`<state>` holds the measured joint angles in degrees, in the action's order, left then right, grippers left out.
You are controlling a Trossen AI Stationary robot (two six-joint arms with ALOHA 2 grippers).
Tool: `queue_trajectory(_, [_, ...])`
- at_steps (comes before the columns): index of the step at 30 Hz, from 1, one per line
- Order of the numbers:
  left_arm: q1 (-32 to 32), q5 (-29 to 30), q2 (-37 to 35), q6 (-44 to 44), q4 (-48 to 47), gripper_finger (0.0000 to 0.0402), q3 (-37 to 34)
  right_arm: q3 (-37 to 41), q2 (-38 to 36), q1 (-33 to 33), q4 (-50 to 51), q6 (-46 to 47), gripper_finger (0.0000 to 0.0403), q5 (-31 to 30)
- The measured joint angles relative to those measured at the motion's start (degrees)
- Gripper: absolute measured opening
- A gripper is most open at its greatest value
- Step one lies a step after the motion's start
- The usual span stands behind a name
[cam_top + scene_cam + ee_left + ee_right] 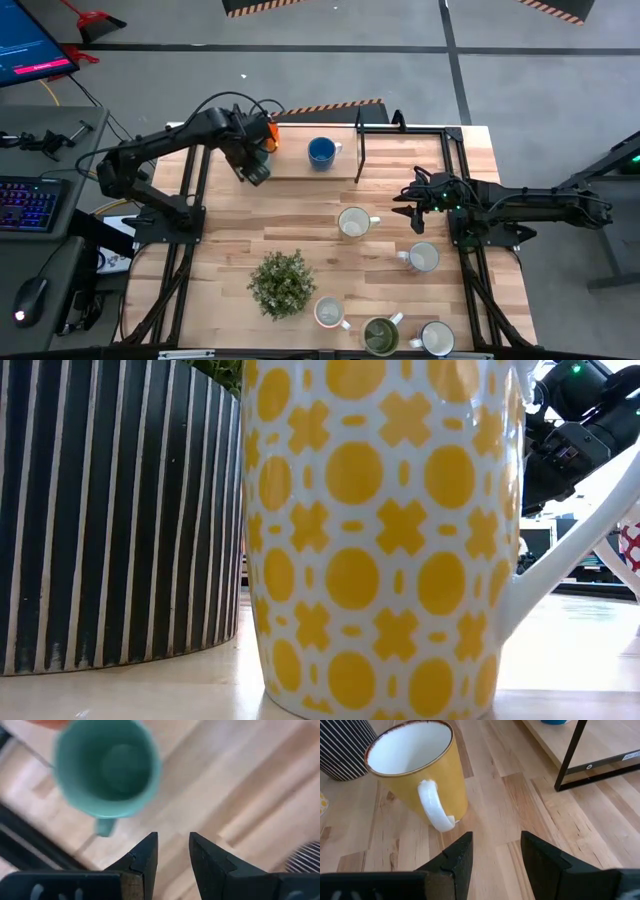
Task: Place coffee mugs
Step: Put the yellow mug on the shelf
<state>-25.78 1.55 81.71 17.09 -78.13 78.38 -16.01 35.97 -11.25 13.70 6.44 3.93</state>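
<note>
My left gripper is open and empty above the far left of the table. In its wrist view, its fingers point down beside a teal mug that stands upright, handle toward the fingers. An orange mug stands next to the arm. A blue mug stands on the wooden shelf. My right gripper is open and empty. It hovers just short of a yellow mug with a white inside, which also shows in the high view. The mug's white handle faces the fingers.
A bushy plant in a striped pot stands at the near middle. More mugs stand around it: one at the right, a patterned one, an olive-green one and a white one. A black frame edges the shelf.
</note>
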Motion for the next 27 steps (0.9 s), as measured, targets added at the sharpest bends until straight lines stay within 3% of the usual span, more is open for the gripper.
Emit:
queue_trajectory(5, [4.5,-4.4,0.0,4.4,-1.5,0.0102,0.1,0.0,0.0,0.0,0.0,0.0,0.0147,0.0])
queue_trajectory(10, [11.0,-4.7,0.0,7.5,-6.6,0.0102,0.1,0.0,0.0,0.0,0.3,0.0,0.0147,0.0])
queue_trajectory(17, [22.0,1.0,-0.1,13.0,-11.6,0.0102,-0.9,0.0,0.0,0.0,0.3,0.1,0.0147,0.0])
queue_trajectory(20, [27.7,3.1,-1.8,15.8,-8.7,0.0102,-4.5,0.0,0.0,0.0,0.3,0.0,0.0147,-0.1])
queue_trajectory(27, [38.5,8.6,-11.1,20.9,6.0,0.0102,-20.0,0.0,0.0,0.0,-0.3,0.1,0.0147,-0.7])
